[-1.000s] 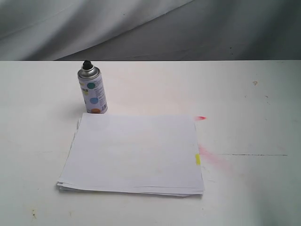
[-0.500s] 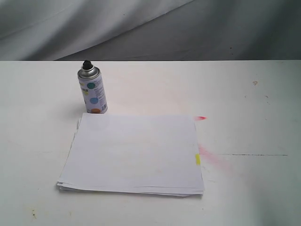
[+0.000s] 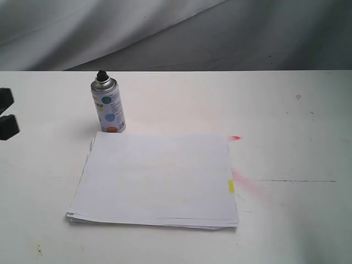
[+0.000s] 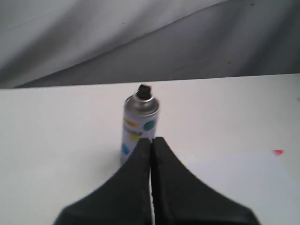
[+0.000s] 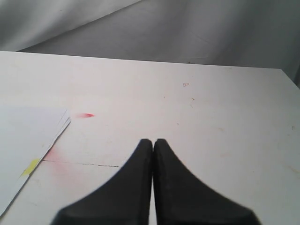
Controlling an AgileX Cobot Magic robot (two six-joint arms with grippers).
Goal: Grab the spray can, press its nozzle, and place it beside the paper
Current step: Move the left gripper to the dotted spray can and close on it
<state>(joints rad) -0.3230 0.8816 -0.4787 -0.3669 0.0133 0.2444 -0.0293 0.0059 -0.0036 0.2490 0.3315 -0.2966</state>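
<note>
A white table [image 3: 286,110] stands in front of a draped grey cloth [image 3: 220,33]. At the far left edge of the exterior view, two black parts of the left hand [image 4: 151,143] show high above the table, well apart from everything else. Its own wrist view shows its two black fingers pressed together along a thin seam, holding nothing, their tips pointing at the can.

To the right stands the spray can [image 3: 108,107], a small silver metal cylinder, upright on the table. Its light label bears teal, blue and orange dots. On its silver dome sits the nozzle [image 3: 101,75], a tiny black button. No hand touches the can. Its base is just behind the far left corner of the paper [image 3: 157,179]; whether the two touch cannot be told.

The paper is a thin stack of plain white sheets, lying flat in the middle of the table and far wider than the can. Its lower edges are slightly fanned. A small yellow tab [image 3: 231,186] sticks out at its right edge.

Just off the paper's far right corner is a small red mark [image 3: 235,137]. A faint pink stain [image 3: 250,184] spreads beside the tab, and a thin dark line [image 3: 297,181] runs rightward from it.

The right hand [image 5: 153,143] appears only in its wrist view. Its black fingers are closed against each other, empty, above bare table to the right of the paper.
</note>
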